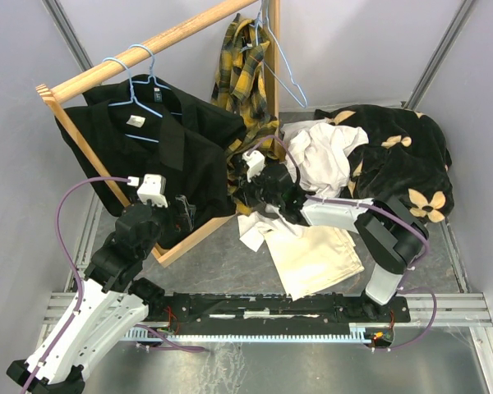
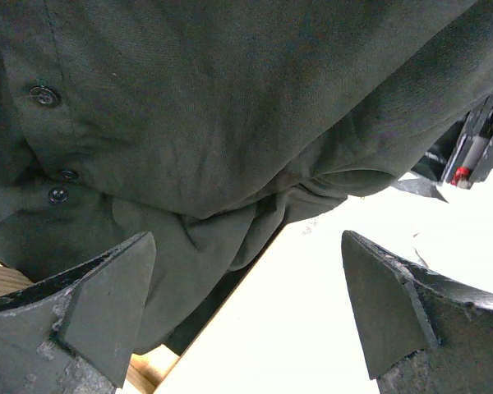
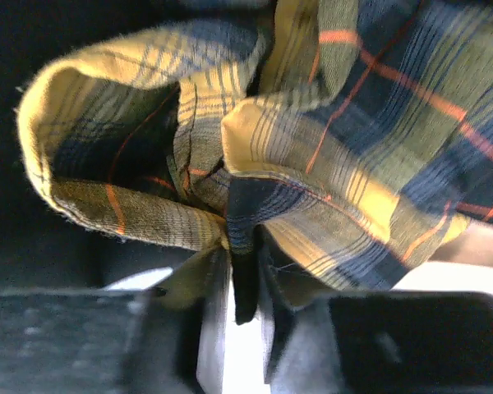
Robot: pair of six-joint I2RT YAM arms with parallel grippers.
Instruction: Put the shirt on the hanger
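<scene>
The yellow-and-black plaid shirt (image 1: 244,70) hangs bunched beside the rack's upright post, and its lower part reaches down to my right gripper (image 1: 250,187). A light-blue wire hanger (image 1: 289,82) hangs at the same post, its wire showing to the shirt's right. I cannot tell whether the shirt sits on it. In the right wrist view, my right gripper (image 3: 245,279) is shut on a fold of the plaid shirt (image 3: 353,164). My left gripper (image 1: 184,212) is open and empty at the hem of a black shirt (image 2: 230,107); in the left wrist view the left gripper (image 2: 246,246) has its jaws wide apart.
Two black shirts (image 1: 160,144) hang on light-blue hangers (image 1: 131,82) from the wooden rod (image 1: 148,45). The rack's wooden base rail (image 1: 193,238) lies by my left gripper. A cream-white shirt (image 1: 316,254), a white cloth (image 1: 329,156) and a black floral garment (image 1: 403,164) lie to the right.
</scene>
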